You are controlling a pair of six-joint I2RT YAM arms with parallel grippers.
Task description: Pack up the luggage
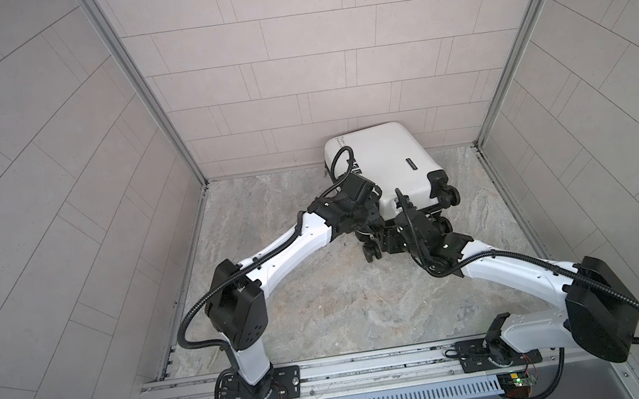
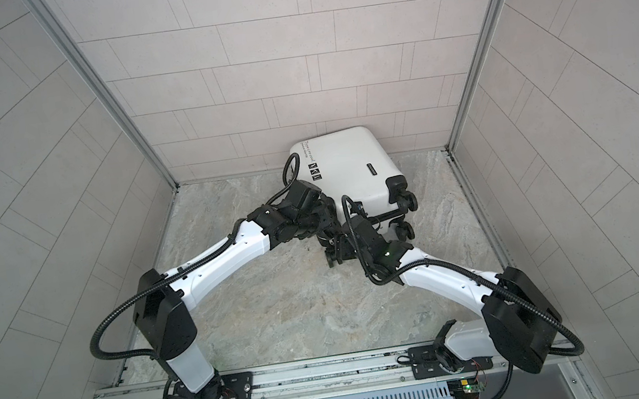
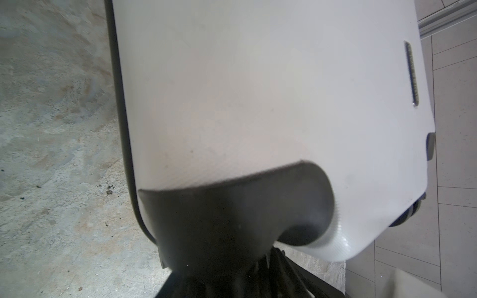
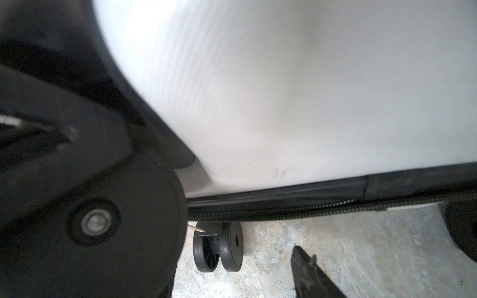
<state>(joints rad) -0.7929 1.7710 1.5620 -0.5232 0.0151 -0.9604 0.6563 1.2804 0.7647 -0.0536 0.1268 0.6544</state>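
Note:
The luggage (image 1: 385, 166) (image 2: 351, 167), a white hard-shell suitcase, lies tilted with its broad face up. Its top end is against the back wall and its black wheels (image 1: 449, 194) face the arms. My left gripper (image 1: 372, 212) (image 2: 324, 218) is pressed to the near left corner. In the left wrist view the white shell (image 3: 258, 90) and a black wheel housing (image 3: 232, 211) hide the jaws. My right gripper (image 1: 388, 241) (image 2: 341, 248) sits low at the wheel end, open. One finger (image 4: 309, 273) shows over bare floor, apart from a big wheel (image 4: 98, 222); nothing shows between the jaws. The zipper edge (image 4: 284, 209) runs above a smaller wheel (image 4: 219, 247).
The grey stone-patterned floor (image 1: 322, 300) is boxed in by tiled walls at the back and both sides. A metal rail (image 1: 353, 372) with both arm bases runs along the front edge. Small dark crumbs (image 3: 108, 189) lie on the floor beside the suitcase.

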